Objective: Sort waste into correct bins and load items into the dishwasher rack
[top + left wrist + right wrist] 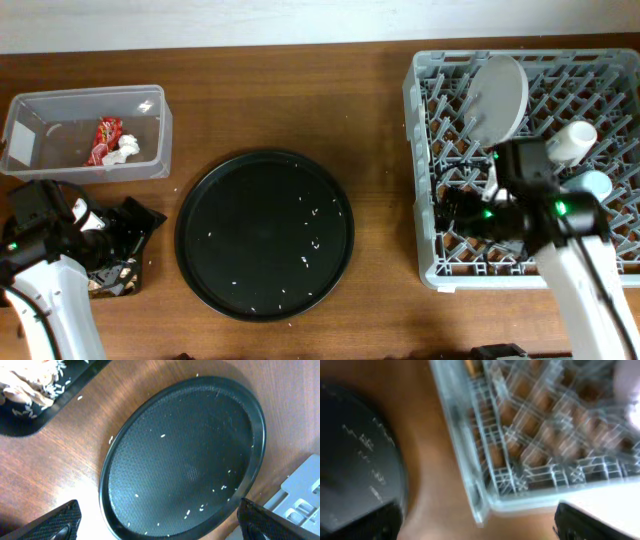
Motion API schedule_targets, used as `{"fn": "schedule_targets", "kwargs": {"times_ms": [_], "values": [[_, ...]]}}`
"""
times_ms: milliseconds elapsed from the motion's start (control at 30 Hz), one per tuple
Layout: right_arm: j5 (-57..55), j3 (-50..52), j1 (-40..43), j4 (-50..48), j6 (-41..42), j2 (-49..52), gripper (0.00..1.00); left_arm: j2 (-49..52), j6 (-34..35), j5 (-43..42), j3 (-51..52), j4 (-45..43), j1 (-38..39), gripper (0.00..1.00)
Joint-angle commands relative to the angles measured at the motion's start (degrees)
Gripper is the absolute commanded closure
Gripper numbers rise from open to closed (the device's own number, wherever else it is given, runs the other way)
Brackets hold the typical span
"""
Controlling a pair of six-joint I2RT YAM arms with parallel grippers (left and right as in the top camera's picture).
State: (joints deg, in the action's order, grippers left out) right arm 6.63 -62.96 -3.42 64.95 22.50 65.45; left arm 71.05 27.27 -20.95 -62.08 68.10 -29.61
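The grey dishwasher rack (425, 100) at the right holds an upright white plate (500, 95), a white cup (572, 140) and a light-blue cup (596, 184). The clear tub (60, 110) at the back left holds a red wrapper (105, 135) and crumpled white paper (125, 150). The flat black tray (120, 275) lies under my left arm, with crumpled beige paper and scattered rice grains (30, 385) in it. My left gripper (140, 225) is open and empty beside that tray. My right gripper (450, 210) is open and empty over the rack's front left part (530, 435). The bowl, fork, stick and carrot are out of view.
A large round black tray (265, 235) with scattered rice grains lies on the brown table between the arms. It also shows in the left wrist view (185, 455) and the right wrist view (355, 445). The rack's corner (300, 495) shows beyond it.
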Motion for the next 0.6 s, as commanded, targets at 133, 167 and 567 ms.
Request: {"fn": "schedule_targets", "kwargs": {"times_ms": [133, 167, 567], "values": [[1.4, 29.6, -0.3, -26.8, 0.3, -39.1, 0.01, 0.0, 0.3, -0.2, 0.0, 0.0, 0.1, 0.01], [1.3, 33.0, -0.3, -29.4, 0.3, -43.5, 0.01, 0.0, 0.3, -0.2, 0.0, 0.0, 0.1, 0.01], [1.7, 62.6, 4.6, -64.3, 0.3, -65.3, 0.01, 0.0, 0.3, -0.2, 0.0, 0.0, 0.1, 0.01]]}}
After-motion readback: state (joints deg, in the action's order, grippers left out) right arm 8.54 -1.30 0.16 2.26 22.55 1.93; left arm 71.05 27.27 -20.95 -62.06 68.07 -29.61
